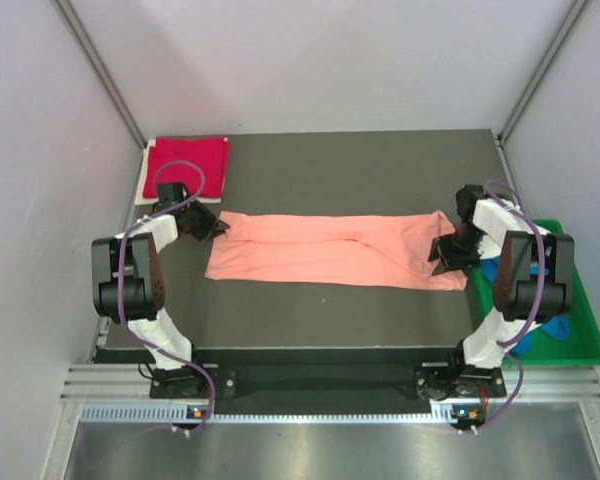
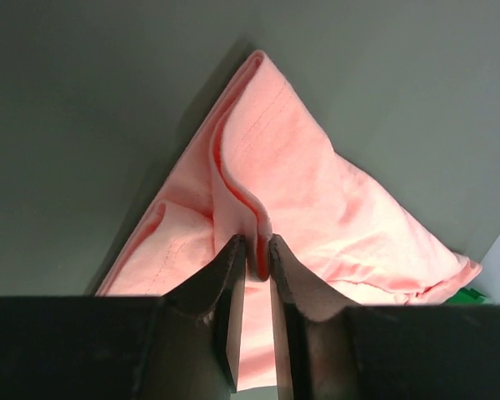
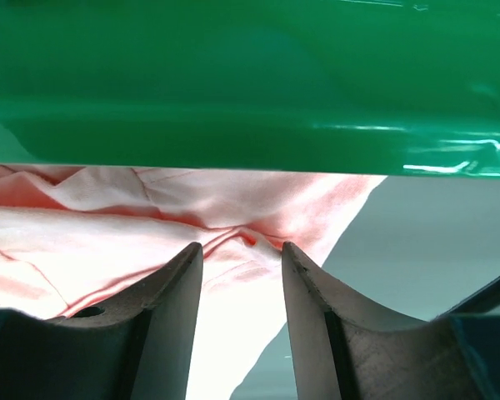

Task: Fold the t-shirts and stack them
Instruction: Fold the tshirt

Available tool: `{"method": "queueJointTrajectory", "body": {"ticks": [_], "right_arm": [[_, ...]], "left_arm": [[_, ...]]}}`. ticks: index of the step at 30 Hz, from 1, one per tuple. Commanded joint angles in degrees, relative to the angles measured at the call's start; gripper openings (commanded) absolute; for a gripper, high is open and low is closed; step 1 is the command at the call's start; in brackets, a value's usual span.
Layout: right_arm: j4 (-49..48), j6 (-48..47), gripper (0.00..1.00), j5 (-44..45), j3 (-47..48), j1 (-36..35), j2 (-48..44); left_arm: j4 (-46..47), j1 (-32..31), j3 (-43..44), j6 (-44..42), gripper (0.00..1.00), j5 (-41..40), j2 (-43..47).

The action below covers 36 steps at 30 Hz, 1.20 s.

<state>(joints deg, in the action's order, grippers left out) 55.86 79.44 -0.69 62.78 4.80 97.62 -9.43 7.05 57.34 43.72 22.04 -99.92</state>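
— Left gripper (image 2: 257, 250) on my wrist feed is nearly pressed together, with a raised ridge of the salmon-pink t-shirt (image 1: 330, 255) pinched between the tips. How does the other side look to you?

— Right gripper (image 3: 242, 250) is spread, jaws well apart, hanging over the shirt's other end. Cloth lies under and between them, but I see nothing clamped. The green tray (image 3: 250, 83) is just beyond it.

— Where's the shirt overall?

— Flat on the table (image 1: 360, 160), narrowed to a long band. Its long axis runs left to right, from the left arm's tips to the right arm's, so each gripper sits at one short end.

— Then I'd judge the next fold goes along that axis, one end carried over onto the other.

— Agreed. Left has the grip, so I'd pick it as the carrier, moving rightward. The crimson-red t-shirt (image 1: 187, 167) lies folded at the far left corner, nearer the left arm, and that's where I'd expect the stack to go.
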Motion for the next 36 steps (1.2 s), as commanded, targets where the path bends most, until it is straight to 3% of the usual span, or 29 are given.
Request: {"method": "queueJointTrajectory", "body": {"ticks": [1, 8, 36], "right_arm": [[3.0, 2.0, 0.44, 0.9, 2.1, 1.0, -2.6], [5.1, 3.8, 0.44, -0.7, 5.9, 0.9, -2.4], [1.3, 8.9, 0.40, -0.5, 0.8, -1.7, 2.0]], "left_arm": [[1.0, -0.1, 1.8, -0.4, 0.22, -0.4, -0.7], [0.8, -0.1, 2.0, -0.4, 0.00, -1.2, -0.5], [0.9, -0.5, 1.9, -0.2, 0.00, -1.6, -0.8]]}}
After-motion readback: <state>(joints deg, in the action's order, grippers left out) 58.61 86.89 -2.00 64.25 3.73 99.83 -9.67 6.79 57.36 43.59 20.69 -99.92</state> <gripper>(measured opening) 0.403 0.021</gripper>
